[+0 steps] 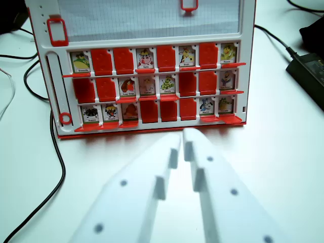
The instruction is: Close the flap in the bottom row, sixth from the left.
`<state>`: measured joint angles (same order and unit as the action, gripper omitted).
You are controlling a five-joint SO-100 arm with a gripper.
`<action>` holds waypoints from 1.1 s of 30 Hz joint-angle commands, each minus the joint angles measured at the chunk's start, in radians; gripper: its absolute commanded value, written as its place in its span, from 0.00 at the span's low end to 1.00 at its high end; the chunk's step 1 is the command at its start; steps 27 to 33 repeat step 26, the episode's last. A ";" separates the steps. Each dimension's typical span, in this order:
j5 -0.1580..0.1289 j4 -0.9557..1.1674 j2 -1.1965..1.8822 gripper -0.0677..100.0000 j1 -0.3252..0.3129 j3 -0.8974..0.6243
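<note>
White hand (pixel 180 137) is hovering just in front of the red-and-white game board (pixel 147 71) on the surface (pixel 283 152), fingers nearly together, gripping nothing. Bottom row's sixth flap (pixel 188 109) is showing red.

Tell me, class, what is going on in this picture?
A white robot gripper points at a red and white guessing-game board standing on a white table. The board has three rows of small flaps; some show cartoon faces, others show plain red. In the bottom row, the sixth flap from the left shows plain red. The gripper's jaws are nearly together and hold nothing, and it is not touching the board. Black cables lie on the table.
</note>
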<state>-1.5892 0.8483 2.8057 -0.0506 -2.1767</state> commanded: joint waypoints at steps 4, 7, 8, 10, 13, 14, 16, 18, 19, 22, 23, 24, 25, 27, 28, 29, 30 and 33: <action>0.021 0.175 0.250 0.00 0.021 -0.005; 0.026 0.229 0.301 0.00 0.032 -0.011; 0.029 0.232 0.311 0.00 0.040 -0.014; 0.029 0.235 0.319 0.00 0.058 -0.017; 0.038 0.224 0.278 0.00 0.069 0.009; 0.041 0.218 0.259 0.00 0.069 0.017; 0.044 0.201 0.229 0.00 0.067 0.026; 0.044 0.179 0.219 0.00 0.067 0.023; 0.044 0.178 0.216 0.00 0.071 0.021; 0.043 0.173 0.215 0.00 0.083 0.015; 0.043 0.173 0.215 0.00 0.086 0.012; 0.041 0.172 0.215 0.00 0.089 0.006; 0.040 0.170 0.218 0.00 0.091 0.002; 0.040 0.166 0.218 0.00 0.091 -0.002; 0.040 0.166 0.218 0.00 0.091 -0.002; 0.040 0.166 0.218 0.00 0.091 -0.002; 0.040 0.166 0.218 0.00 0.091 -0.002; 0.040 0.166 0.218 0.00 0.091 -0.002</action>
